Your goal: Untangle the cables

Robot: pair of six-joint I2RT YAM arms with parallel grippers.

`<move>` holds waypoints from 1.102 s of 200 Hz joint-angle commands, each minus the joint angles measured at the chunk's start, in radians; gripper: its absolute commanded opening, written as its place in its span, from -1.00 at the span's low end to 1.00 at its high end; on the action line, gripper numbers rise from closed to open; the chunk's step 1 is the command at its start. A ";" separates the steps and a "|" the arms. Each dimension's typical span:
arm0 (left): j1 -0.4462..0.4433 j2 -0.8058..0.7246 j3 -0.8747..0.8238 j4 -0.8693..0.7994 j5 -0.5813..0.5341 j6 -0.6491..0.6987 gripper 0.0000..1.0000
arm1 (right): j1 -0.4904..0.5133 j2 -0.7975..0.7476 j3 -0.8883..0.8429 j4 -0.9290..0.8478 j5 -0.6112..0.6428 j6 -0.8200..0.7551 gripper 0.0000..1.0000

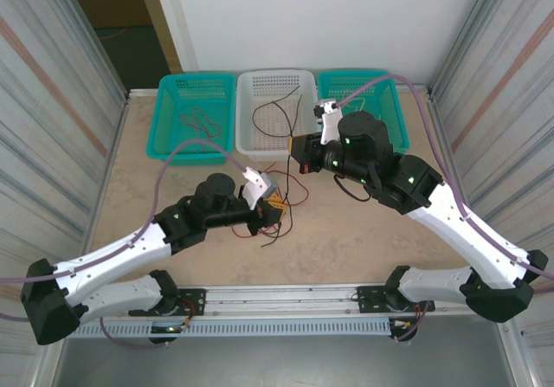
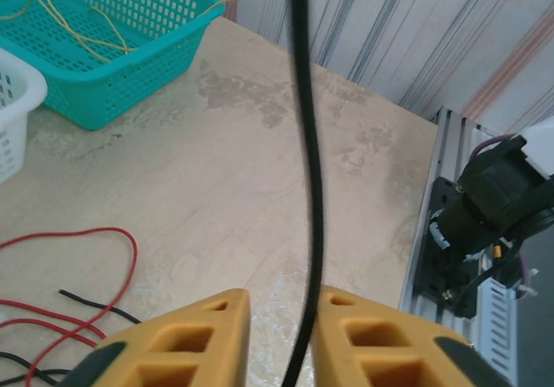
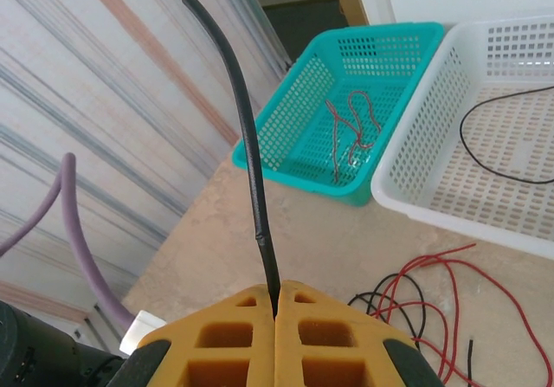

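The loose cables [image 1: 290,192] lie on the table between the two arms, red and black strands mixed together. My right gripper [image 1: 299,151] [image 3: 277,287] is shut on a black cable [image 3: 247,136], whose free end sticks up past the fingertips. My left gripper [image 1: 270,212] [image 2: 283,293] is well above the heap, its jaws partly apart. A black cable [image 2: 309,188] runs between them against the right finger, with a gap left on the other side. Red cable loops [image 2: 121,257] [image 3: 433,292] rest on the tabletop nearby.
Three baskets line the far edge. The left teal basket [image 1: 173,119] [image 3: 294,166] holds reddish wires [image 3: 351,127]. The white basket [image 1: 247,140] [image 3: 415,188] holds a black cable [image 1: 277,114]. The right teal basket [image 1: 394,101] [image 2: 104,93] holds yellow wires [image 2: 78,23].
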 commanded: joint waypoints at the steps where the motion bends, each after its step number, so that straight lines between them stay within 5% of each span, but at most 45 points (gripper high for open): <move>1: -0.007 -0.013 -0.004 0.046 -0.046 -0.025 -0.62 | -0.007 -0.036 -0.018 0.035 -0.013 0.033 -1.00; 60: -0.005 -0.114 -0.118 0.215 -0.154 -0.184 -1.00 | -0.062 -0.081 -0.135 0.104 0.025 0.156 -1.00; 145: -0.005 -0.255 -0.228 0.370 -0.220 -0.288 -1.00 | -0.187 -0.035 -0.162 0.029 -0.002 0.269 -1.00; 220: -0.006 -0.327 -0.277 0.427 -0.313 -0.331 -1.00 | -0.192 0.033 -0.142 0.008 -0.029 0.281 -1.00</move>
